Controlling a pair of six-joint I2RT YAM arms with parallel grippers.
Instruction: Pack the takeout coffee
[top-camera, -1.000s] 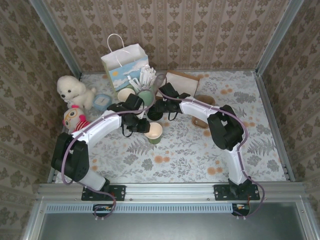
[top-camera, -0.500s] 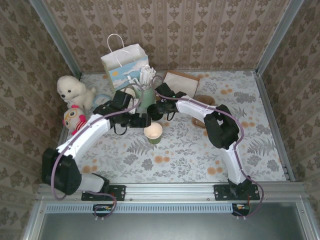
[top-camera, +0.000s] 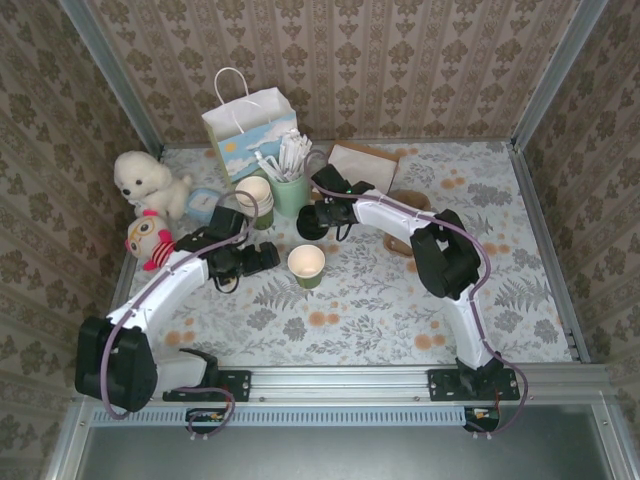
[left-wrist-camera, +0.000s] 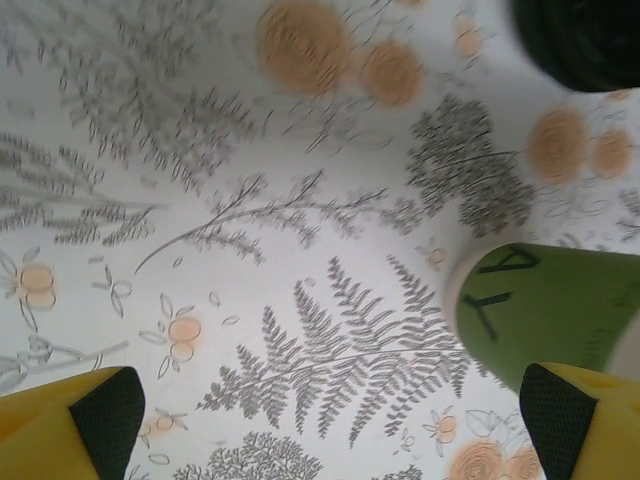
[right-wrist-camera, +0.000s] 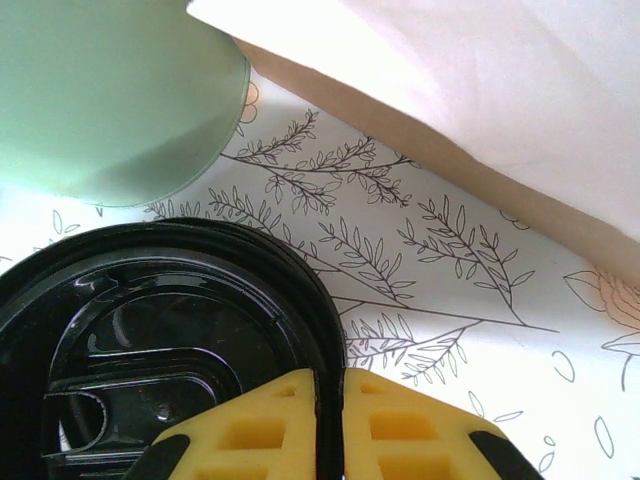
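The right arm had its jaws drawn nearly together, pinching the raised rim of a black lid from a small loose stack, which stood on the bench under and just ahead of them. Just beyond those jaws sat a mint-green holder, and off to one side lay a flat paper packet. On the left arm the jaws stood wide and gripped nothing, with a lidless green cup just beside one pad. The cup looked light, its paper wall easy to crush, and the loose lid glossy and slick. A pinch on the rim alone seemed likely to lift the lid off the stack. With no cup under the lid, the rim was the place to grip.
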